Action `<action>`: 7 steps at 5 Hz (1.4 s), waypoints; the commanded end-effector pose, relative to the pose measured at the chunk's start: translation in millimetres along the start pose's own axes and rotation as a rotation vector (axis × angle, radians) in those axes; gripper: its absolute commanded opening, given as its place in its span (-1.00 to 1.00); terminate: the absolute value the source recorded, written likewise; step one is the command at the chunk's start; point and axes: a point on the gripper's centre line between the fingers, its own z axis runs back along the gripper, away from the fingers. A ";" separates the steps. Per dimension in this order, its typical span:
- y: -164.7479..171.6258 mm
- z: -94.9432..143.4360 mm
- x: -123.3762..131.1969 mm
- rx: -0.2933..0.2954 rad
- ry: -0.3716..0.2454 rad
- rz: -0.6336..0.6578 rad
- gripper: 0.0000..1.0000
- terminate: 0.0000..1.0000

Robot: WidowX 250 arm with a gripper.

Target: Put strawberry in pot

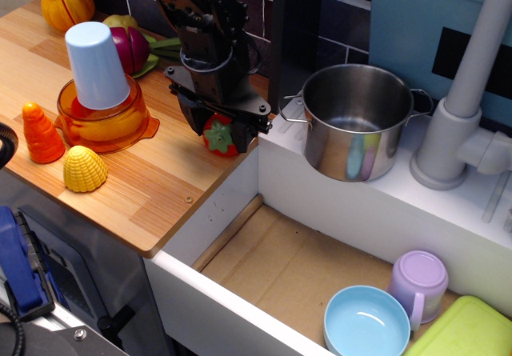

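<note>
The strawberry (219, 135), red with a green cap, lies on the wooden counter (152, 188) near its right edge. My gripper (218, 130) has come down over it. The two black fingers (193, 117) stand on either side of the strawberry and press against it, so the gripper is shut on it. The strawberry still rests on the counter. The steel pot (356, 120) with two wire handles stands to the right on the white sink ledge (280, 144), empty and apart from the gripper.
An orange transparent bowl (108, 124) with a light blue cup (96, 64) on it, an orange carrot toy (40, 132), a yellow corn toy (85, 169) and a purple-red onion (132, 48) stand to the left. A grey tap (468, 92) stands right of the pot. A blue bowl (366, 324) and purple cup (418, 282) lie in the sink.
</note>
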 end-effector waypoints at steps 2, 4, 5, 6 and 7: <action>-15.9 94.4 34.6 0.235 0.048 -0.005 -1.00 -1.00; -63.6 91.7 72.4 0.172 -0.073 0.044 -1.00 -1.00; -75.8 84.1 77.9 0.163 -0.124 0.033 -1.00 -1.00; -75.8 84.1 77.9 0.163 -0.124 0.033 1.00 -1.00; -75.8 84.1 77.9 0.163 -0.124 0.033 1.00 -1.00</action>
